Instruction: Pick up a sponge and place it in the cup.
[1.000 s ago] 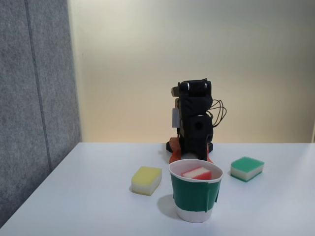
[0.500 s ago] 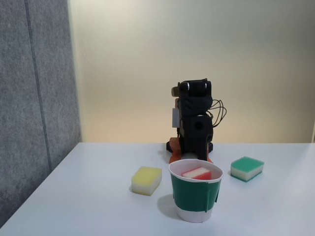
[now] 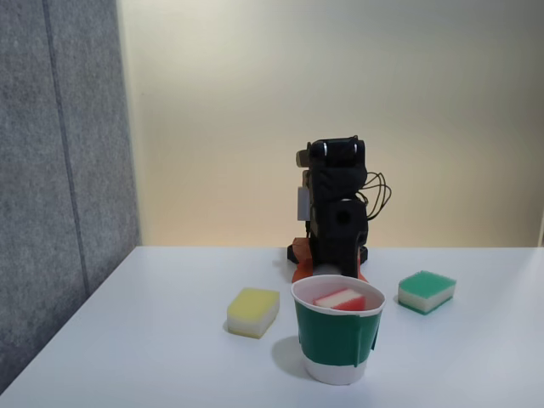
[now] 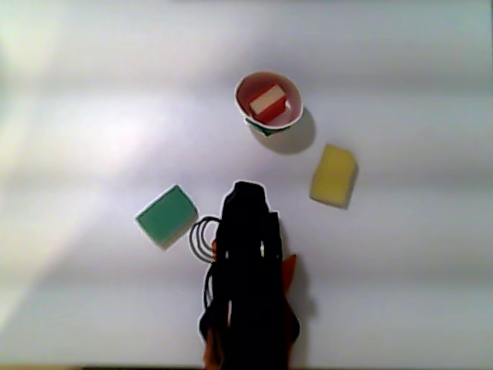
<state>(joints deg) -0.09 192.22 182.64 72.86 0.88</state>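
Sponge sits inside cup — arm folded behind, jaws' state hidden.

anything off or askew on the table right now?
Only minor: the red sponge sits tilted on end inside the cup, one corner poking up near the rim. The cup stands upright, nothing is spilled, and the yellow sponge and green sponge lie flat.
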